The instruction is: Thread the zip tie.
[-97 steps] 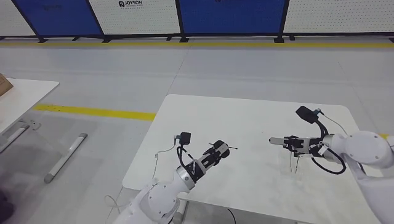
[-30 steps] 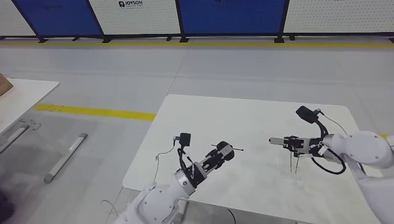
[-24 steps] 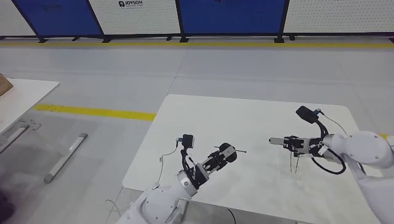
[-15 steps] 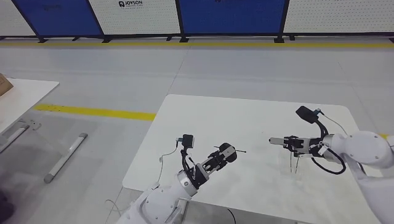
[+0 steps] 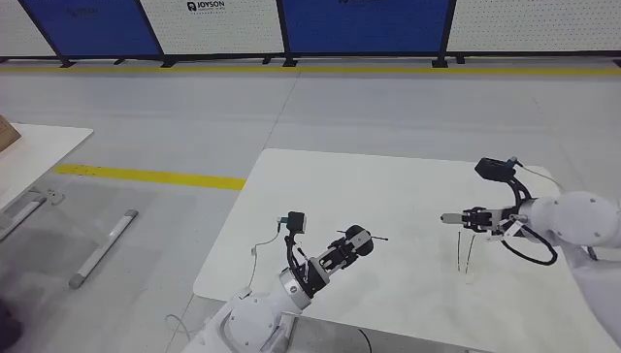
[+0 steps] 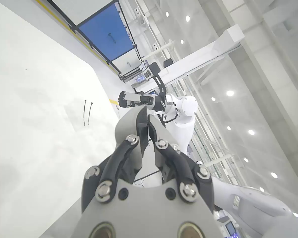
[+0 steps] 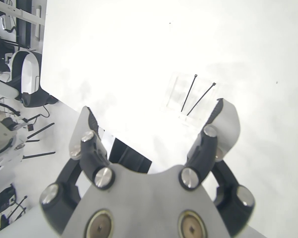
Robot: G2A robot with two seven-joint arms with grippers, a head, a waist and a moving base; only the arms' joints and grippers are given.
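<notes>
In the top view my left gripper point(image 5: 357, 239) hovers over the near-left part of the white table point(image 5: 388, 178), shut on a thin black zip tie point(image 5: 378, 237) that sticks out on both sides. Its fingers point(image 6: 139, 127) are pressed together in the left wrist view. My right gripper point(image 5: 446, 219) hangs open over the right side of the table, its fingers point(image 7: 224, 115) spread wide with nothing between them. Two more black zip ties point(image 5: 465, 254) lie side by side just in front of it, the zip ties point(image 7: 188, 92) resting on a clear sheet point(image 7: 173, 92).
The table's near edge point(image 5: 291, 309) runs just below the left arm, and its left edge drops to the floor. A second white table point(image 5: 29, 149) stands far off to the left. The table's middle and back are bare.
The left arm has carried its zip tie a little back toward the near edge and to the right. In the last half second the right arm drew back to the right, away from the left gripper.
</notes>
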